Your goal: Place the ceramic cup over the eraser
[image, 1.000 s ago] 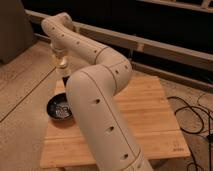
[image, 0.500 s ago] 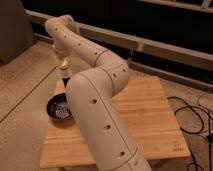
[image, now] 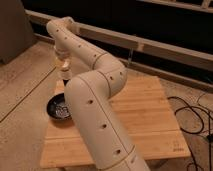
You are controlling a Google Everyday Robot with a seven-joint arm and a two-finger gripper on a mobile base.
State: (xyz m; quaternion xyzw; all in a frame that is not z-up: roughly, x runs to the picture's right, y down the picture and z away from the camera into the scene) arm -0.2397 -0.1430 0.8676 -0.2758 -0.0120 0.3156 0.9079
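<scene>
The pincer hangs closed high over the left side of the pale wooden table, anything it may grip hidden from view. Below it sits a dark round bowl.

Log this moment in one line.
end effector: shut, any held thing hidden | where: high above dark bowl | eraser: cannot tell

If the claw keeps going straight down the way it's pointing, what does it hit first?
Probably the dark bowl. The claw points down there, but the arm hides what lies beneath it, and depth is unclear.
</scene>
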